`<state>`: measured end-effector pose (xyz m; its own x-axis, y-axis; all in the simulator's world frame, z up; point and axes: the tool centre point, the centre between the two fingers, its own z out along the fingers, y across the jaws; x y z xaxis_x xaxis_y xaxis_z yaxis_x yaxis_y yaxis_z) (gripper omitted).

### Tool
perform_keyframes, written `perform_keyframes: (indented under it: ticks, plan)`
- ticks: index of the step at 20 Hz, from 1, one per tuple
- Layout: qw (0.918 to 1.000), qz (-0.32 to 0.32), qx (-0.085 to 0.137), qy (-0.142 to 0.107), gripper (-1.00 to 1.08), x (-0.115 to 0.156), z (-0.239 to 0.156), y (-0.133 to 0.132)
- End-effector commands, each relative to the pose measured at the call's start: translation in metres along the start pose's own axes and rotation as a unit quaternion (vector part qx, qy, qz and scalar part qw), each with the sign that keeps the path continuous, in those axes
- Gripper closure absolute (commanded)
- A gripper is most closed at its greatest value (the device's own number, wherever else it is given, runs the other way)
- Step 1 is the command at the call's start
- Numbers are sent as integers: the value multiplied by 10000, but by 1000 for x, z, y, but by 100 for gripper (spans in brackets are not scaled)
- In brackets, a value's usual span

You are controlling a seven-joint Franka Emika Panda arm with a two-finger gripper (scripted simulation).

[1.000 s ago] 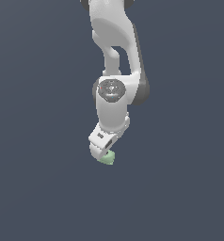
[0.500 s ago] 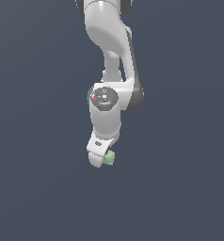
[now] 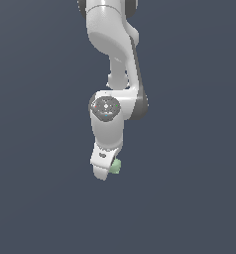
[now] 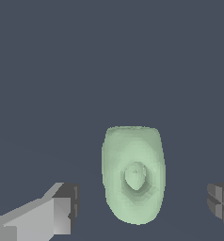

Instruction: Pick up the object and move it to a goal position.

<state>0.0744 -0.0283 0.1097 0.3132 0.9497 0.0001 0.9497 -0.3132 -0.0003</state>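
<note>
Gripper (image 4: 142, 207) fingers apart, either side of green block (image 4: 132, 173), not touching; our arm swung lower since before. We keep lowering next.

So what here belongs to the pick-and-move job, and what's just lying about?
Job:
- pale green lumpy block with a dent on top
- claw, open, fingers either side of the block, not touching it

Lying about:
- nothing else visible; only the plain dark surface

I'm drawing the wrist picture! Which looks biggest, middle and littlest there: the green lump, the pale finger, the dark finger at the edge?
1. Green lump, largest.
2. Pale finger.
3. Dark finger, smallest, though the picture edge cuts it off.
Both fingers sit nearer the camera and are partly cropped.
</note>
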Motion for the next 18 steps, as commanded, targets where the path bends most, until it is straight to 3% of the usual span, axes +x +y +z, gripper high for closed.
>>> perform_keyframes:
  ticks: [1, 7, 18]
  plan:
    - [10000, -67, -2, 0, -92, -1, 1, 1]
    - [10000, -58, 0, -1, -92, -1, 5, 1]
    - [10000, -82, -1, -1, -92, -1, 51, 0]
